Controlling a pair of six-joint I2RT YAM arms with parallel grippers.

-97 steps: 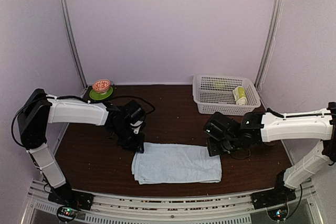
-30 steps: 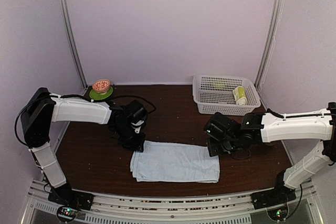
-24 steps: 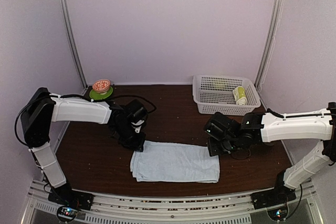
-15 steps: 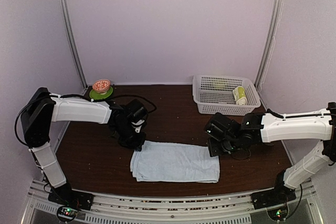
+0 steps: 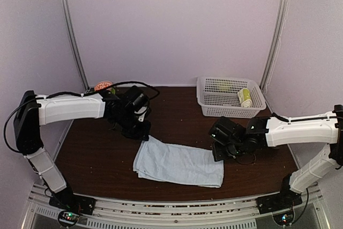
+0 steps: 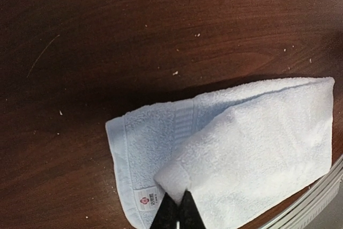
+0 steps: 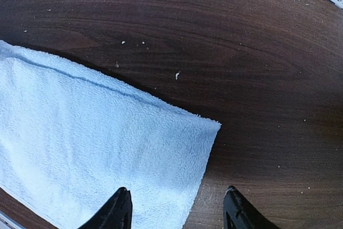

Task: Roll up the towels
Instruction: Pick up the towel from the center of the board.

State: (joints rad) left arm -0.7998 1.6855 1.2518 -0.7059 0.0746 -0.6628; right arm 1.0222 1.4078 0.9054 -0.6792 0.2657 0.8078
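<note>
Left hand (image 6: 177,208) fingers together, pinched on a raised fold of the pale-blue towel (image 5: 179,162) at its upper-left corner in the top view (small tag (image 6: 147,198) shows just left of the fingertips in the left wrist view, on the hem lying flat). Right hand (image 7: 176,210) fingers apart, straddling the towel's right edge near its corner, contact cannot be told; towel lies folded on the dark tabletop (image 5: 177,111) at lower centre of the top view. Lime-green towel (image 5: 245,97) sits rolled in the white basket (image 5: 225,111) at upper right, well apart from both hands.
</note>
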